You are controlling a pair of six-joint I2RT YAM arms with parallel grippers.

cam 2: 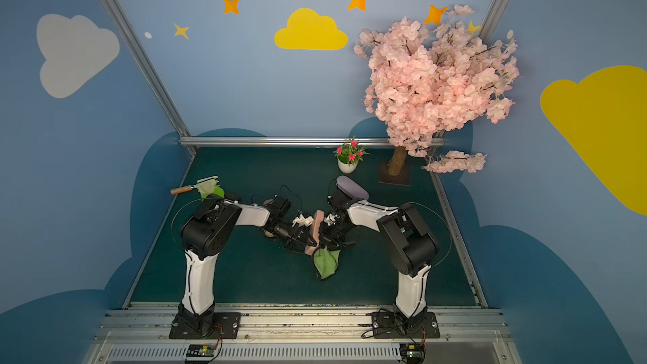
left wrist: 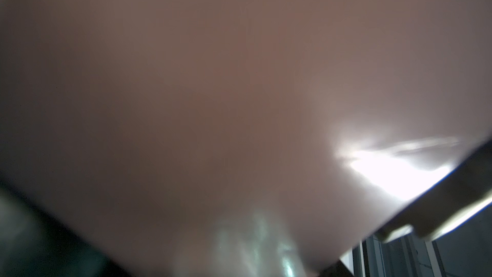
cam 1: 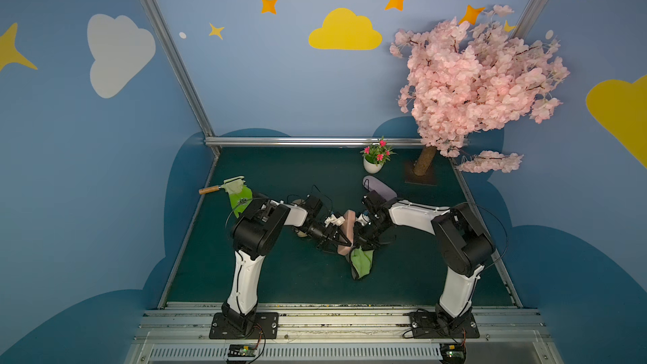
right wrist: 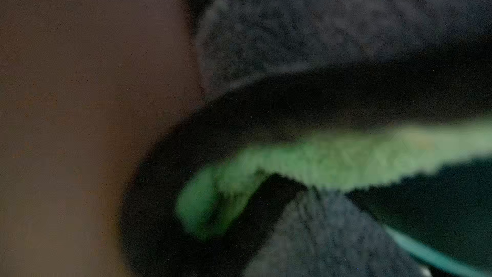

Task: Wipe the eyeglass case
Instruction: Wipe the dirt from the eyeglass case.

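Note:
In both top views a pink eyeglass case (cam 1: 349, 219) (cam 2: 318, 221) is held on edge above the mat's middle. My left gripper (cam 1: 344, 238) is shut on it from the left. The case's pink surface (left wrist: 213, 89) fills the left wrist view, blurred, and hides the fingers there. From the right, my right gripper (cam 1: 359, 238) is shut on a green cloth (cam 1: 362, 261) (cam 2: 327, 261), pressed against the case's right side, and the cloth's loose end hangs to the mat. In the right wrist view the cloth (right wrist: 319, 161) lies beside the case (right wrist: 66, 129).
A grey-purple case (cam 1: 380, 186) lies behind the right arm. A white flower pot (cam 1: 372, 165) and the pink tree's trunk (cam 1: 423, 166) stand at the back right. A wooden-handled brush (cam 1: 214, 189) and a green packet (cam 1: 240, 198) lie at the left edge.

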